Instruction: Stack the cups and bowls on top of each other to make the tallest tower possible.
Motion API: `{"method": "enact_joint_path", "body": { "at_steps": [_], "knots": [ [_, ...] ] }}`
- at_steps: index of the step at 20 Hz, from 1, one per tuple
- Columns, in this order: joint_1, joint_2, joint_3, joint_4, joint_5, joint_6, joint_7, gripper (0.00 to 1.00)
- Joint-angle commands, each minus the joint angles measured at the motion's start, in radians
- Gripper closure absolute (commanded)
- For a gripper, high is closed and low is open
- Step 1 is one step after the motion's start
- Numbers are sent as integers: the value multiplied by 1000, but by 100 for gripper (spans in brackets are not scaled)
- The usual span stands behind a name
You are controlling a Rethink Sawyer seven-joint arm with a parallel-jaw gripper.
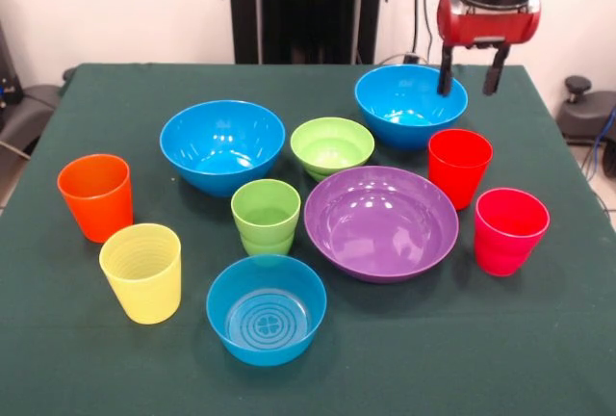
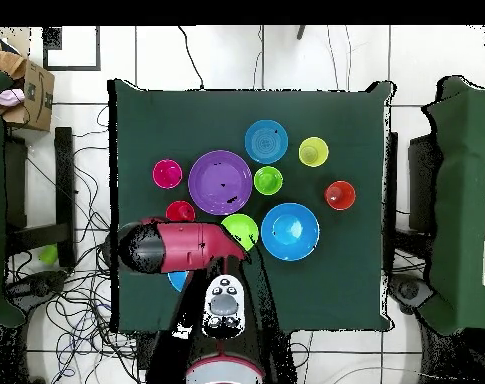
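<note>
My gripper (image 1: 472, 71) hangs open and empty over the right rim of the far large blue bowl (image 1: 409, 103). The other large blue bowl (image 1: 222, 144) sits left of the small green bowl (image 1: 332, 144). In the middle lies the wide purple bowl (image 1: 381, 221), with the small ringed blue bowl (image 1: 267, 308) nearest the camera. The cups stand upright and apart: orange (image 1: 95, 196), yellow (image 1: 142, 272), light green (image 1: 266, 216), red (image 1: 459, 166), pinkish-red (image 1: 509, 230). Nothing rests on anything else. In the overhead view my arm (image 2: 176, 248) covers most of one blue bowl.
The green-covered table (image 1: 539, 339) ends just right of the pinkish-red cup. A black pedestal column (image 1: 306, 7) rises behind the far edge. Overhead, a cardboard box (image 2: 31, 95) sits off the table's corner and cables lie on the floor.
</note>
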Motion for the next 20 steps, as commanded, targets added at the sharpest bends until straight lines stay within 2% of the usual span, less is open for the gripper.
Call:
{"method": "enact_joint_path", "body": {
  "at_steps": [1, 8, 14, 20],
  "knots": [
    [-31, 76, 56, -121, 22, 89, 109, 0],
    [-29, 98, 53, -135, 17, 84, 119, 0],
    [12, 92, 27, -145, 33, 105, 167, 0],
    [22, 96, 22, -128, 37, 80, 172, 0]
  ]
}}
